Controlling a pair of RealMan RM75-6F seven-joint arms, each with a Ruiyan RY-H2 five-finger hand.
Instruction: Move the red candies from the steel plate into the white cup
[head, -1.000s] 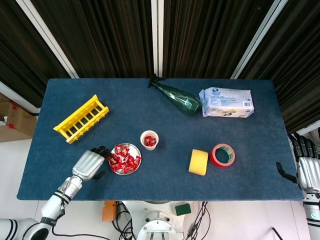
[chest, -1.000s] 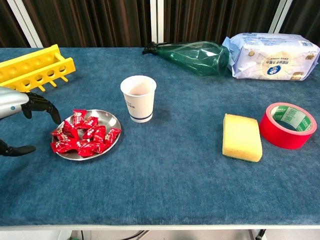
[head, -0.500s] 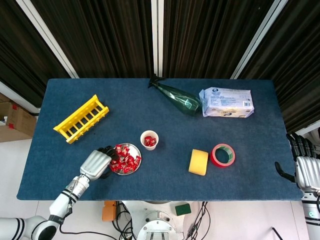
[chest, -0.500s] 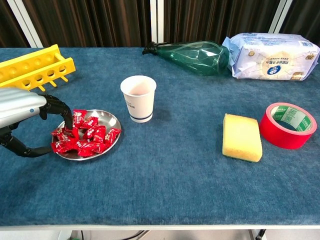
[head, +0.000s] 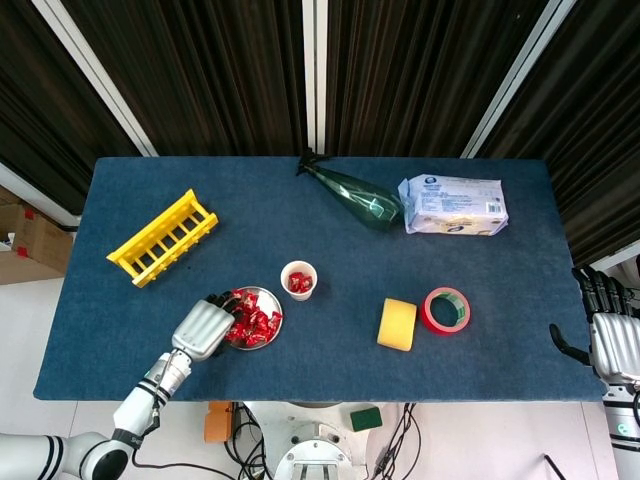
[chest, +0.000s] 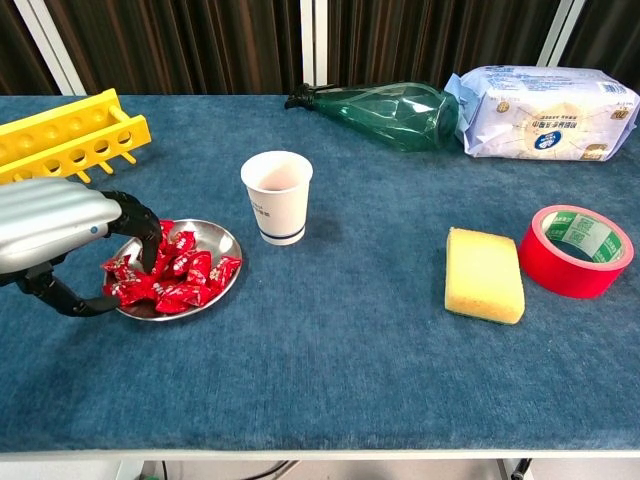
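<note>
A steel plate (head: 272, 300) (chest: 218, 240) near the table's front left holds a heap of red candies (head: 256, 323) (chest: 186, 277). Just to its right stands the white cup (head: 299, 279) (chest: 277, 196), with red candies (head: 299, 284) showing inside it in the head view. My left hand (head: 205, 328) (chest: 55, 225) hangs over the plate's left side. Its fingers curl down onto the candies and the thumb is spread low beside the rim; I see no candy lifted. My right hand (head: 612, 335) stays off the table's right edge, fingers extended, holding nothing.
A yellow rack (head: 162, 236) lies at the left, behind the plate. A green bottle (head: 355, 195) and a white pack (head: 453, 204) lie at the back. A yellow sponge (head: 397, 324) and a red tape roll (head: 445, 310) sit at the front right.
My left hand has moved right from beside the plate to over its left side, fingers now down among the candies. The right hand has barely shifted.
</note>
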